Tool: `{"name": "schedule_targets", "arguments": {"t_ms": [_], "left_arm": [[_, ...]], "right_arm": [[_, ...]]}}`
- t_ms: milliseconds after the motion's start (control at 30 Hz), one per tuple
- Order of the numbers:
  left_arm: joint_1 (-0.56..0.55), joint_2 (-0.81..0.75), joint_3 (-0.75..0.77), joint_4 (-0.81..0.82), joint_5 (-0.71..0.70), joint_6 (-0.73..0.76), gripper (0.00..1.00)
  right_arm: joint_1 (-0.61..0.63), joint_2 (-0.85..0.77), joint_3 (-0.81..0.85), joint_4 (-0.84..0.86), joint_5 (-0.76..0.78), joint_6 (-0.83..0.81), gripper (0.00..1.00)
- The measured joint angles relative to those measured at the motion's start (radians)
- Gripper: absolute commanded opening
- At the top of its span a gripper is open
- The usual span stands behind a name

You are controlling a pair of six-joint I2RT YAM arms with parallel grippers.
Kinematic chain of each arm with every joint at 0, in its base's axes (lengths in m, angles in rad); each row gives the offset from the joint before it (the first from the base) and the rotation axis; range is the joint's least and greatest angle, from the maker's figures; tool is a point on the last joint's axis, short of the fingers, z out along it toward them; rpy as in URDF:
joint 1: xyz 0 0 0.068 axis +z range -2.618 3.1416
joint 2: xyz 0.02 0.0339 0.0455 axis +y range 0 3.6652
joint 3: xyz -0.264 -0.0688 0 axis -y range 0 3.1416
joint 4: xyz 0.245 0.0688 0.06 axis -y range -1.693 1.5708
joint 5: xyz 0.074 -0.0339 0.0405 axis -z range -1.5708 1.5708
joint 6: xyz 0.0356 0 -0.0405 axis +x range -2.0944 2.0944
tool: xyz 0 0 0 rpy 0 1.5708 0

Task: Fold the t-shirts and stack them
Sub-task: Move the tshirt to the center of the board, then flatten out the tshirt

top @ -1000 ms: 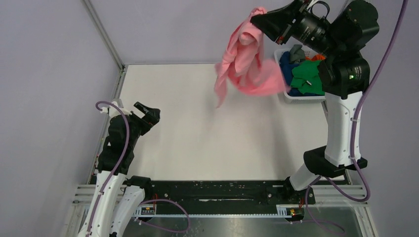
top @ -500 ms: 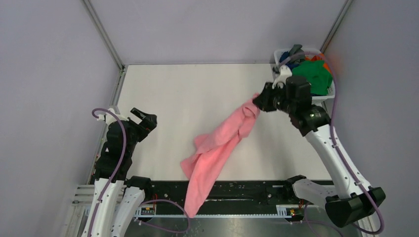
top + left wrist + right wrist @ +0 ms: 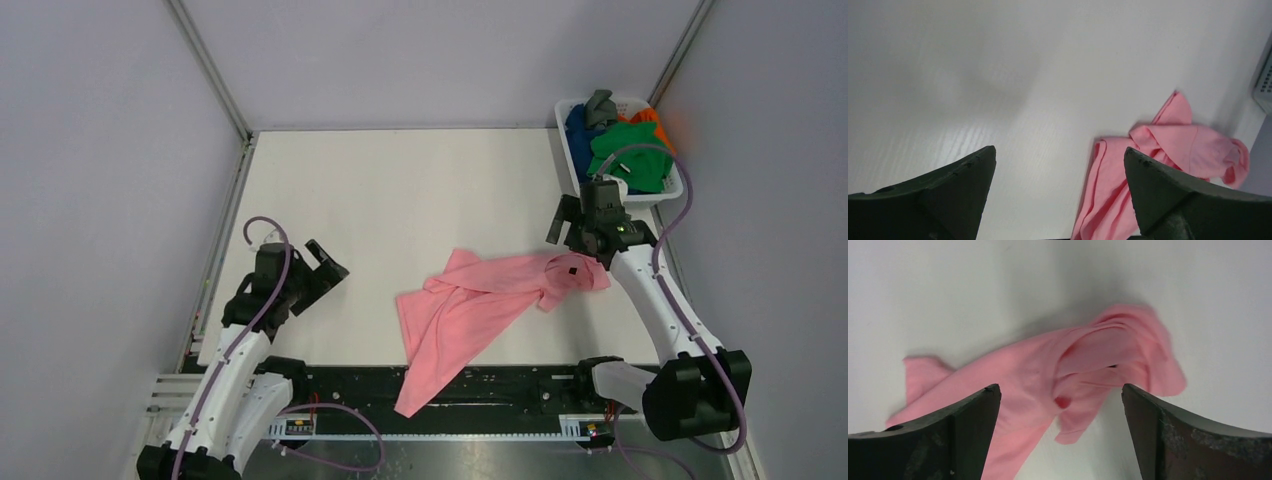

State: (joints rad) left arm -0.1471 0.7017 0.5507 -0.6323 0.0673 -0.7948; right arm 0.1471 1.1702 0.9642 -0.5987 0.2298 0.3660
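Note:
A light pink t-shirt (image 3: pixel 480 300) lies crumpled on the white table (image 3: pixel 400 200). One end droops over the near edge. My right gripper (image 3: pixel 565 243) hovers open just above the shirt's bunched right end (image 3: pixel 1048 370), with nothing between its fingers (image 3: pixel 1059 388). My left gripper (image 3: pixel 327 263) is open and empty over bare table, left of the shirt. The left wrist view shows the pink t-shirt (image 3: pixel 1168 150) ahead, to the right of the left gripper (image 3: pixel 1059 165). Green (image 3: pixel 630 150), dark blue (image 3: pixel 580 130), orange (image 3: pixel 652 117) and grey (image 3: pixel 600 102) t-shirts are piled in the basket.
The white slatted basket (image 3: pixel 567 150) stands at the far right corner of the table, just behind my right arm; the basket's corner (image 3: pixel 1265 75) shows in the left wrist view. Grey walls close in the table on three sides. A black rail (image 3: pixel 450 385) runs along the near edge.
My right arm swung the pink t-shirt from high beside the basket down onto the table, then opened and let it go. My left arm shifted a little right and nearer.

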Motion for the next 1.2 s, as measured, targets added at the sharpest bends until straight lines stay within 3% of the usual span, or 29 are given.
{"name": "schedule_targets", "arguments": {"t_ms": [133,267,400,567,667,800,900,1200], "left_arm": [[-0.121,-0.005,-0.035,0.034,0.084,-0.002,0.98],[-0.388,0.047,-0.063,0.061,0.122,-0.021,0.96],[-0.597,0.176,-0.079,0.113,0.159,-0.041,0.93],[-0.774,0.368,-0.074,0.193,0.209,-0.048,0.78],[-0.837,0.514,-0.022,0.207,0.233,-0.040,0.65],[-0.878,0.626,0.035,0.216,0.238,-0.034,0.24],[-0.889,0.674,0.052,0.191,0.218,-0.023,0.00],[-0.881,0.653,0.208,-0.025,-0.015,-0.011,0.00]], "right_arm": [[0.187,-0.012,-0.037,0.078,-0.075,-0.030,0.99],[0.376,0.092,-0.048,0.182,-0.200,-0.037,0.99],[0.457,0.323,0.027,0.220,-0.224,-0.036,0.99],[0.481,0.533,0.126,0.249,-0.229,0.006,0.98],[0.481,0.600,0.162,0.260,-0.199,0.051,0.98],[0.481,0.653,0.198,0.257,-0.135,0.105,0.97],[0.481,0.698,0.246,0.236,-0.090,0.132,0.97],[0.494,0.807,0.369,0.152,0.016,0.161,0.93]]}}
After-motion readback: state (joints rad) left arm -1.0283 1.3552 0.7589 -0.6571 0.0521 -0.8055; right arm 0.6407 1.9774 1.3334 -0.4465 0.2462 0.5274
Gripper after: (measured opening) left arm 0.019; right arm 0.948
